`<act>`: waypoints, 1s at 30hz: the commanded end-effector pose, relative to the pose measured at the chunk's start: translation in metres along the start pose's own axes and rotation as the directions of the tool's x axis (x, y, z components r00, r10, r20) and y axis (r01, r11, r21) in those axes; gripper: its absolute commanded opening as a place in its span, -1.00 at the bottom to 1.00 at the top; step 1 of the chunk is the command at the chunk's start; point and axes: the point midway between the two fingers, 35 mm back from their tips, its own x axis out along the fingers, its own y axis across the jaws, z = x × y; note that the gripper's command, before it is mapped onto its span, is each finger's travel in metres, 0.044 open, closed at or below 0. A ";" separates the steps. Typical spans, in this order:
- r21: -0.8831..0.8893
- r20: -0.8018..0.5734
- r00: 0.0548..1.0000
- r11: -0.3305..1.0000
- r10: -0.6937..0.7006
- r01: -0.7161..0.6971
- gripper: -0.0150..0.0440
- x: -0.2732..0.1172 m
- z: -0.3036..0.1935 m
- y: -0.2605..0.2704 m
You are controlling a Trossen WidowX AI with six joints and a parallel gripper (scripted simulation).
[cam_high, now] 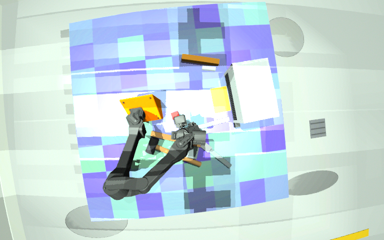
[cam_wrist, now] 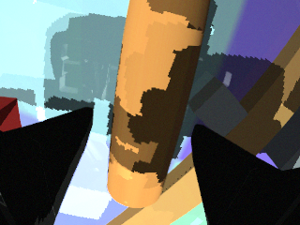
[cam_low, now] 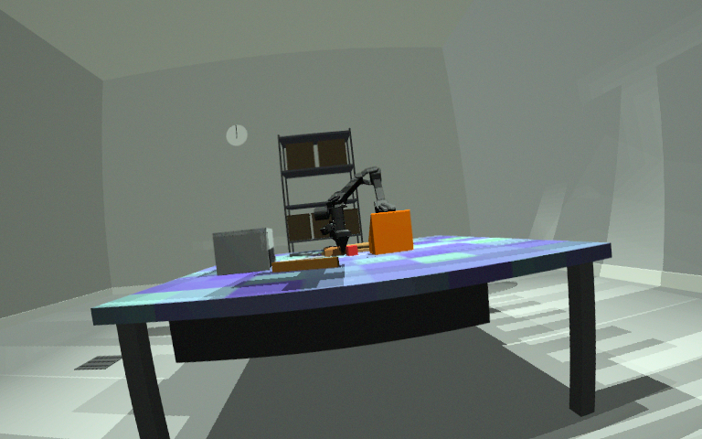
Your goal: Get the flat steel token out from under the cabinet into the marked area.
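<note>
The white cabinet (cam_high: 254,90) (cam_low: 240,251) stands at the right in the top view, vent slots (cam_high: 230,97) facing the yellow marked area (cam_high: 220,99). I cannot make out the token. My gripper (cam_low: 343,252) (cam_wrist: 144,124) is open and low over the table. A round wooden handle (cam_wrist: 155,70) lies between its fingers, with a gap on both sides. A pale bar (cam_high: 216,122) reaches toward the cabinet's near corner, and a grey shaft (cam_high: 220,158) slants away from the gripper. The arm hides where these join the handles.
A hammer-like tool with a dark head (cam_high: 152,145) lies beside and partly under the arm. A red block (cam_high: 174,114) (cam_low: 352,250) (cam_wrist: 8,112) is close to the gripper. An orange wedge-shaped block (cam_high: 145,104) (cam_low: 391,231) stands by the arm's base. A brown bar (cam_high: 199,60) (cam_low: 305,264) lies beyond, beside a white piece (cam_high: 208,68).
</note>
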 end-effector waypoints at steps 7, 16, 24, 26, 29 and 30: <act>0.001 0.001 1.000 1.000 -0.001 0.001 0.16 0.001 0.000 0.000; 0.001 0.001 1.000 1.000 -0.001 0.001 -0.11 0.001 0.000 0.000; 0.000 0.001 1.000 1.000 -0.001 0.001 -0.49 0.001 0.001 0.000; -0.003 0.001 1.000 1.000 -0.001 0.001 -0.49 0.001 0.002 0.000; -0.010 0.001 1.000 1.000 -0.001 0.001 -0.49 0.001 0.005 0.000; -0.012 0.001 1.000 1.000 -0.001 0.001 -0.49 0.001 0.006 0.000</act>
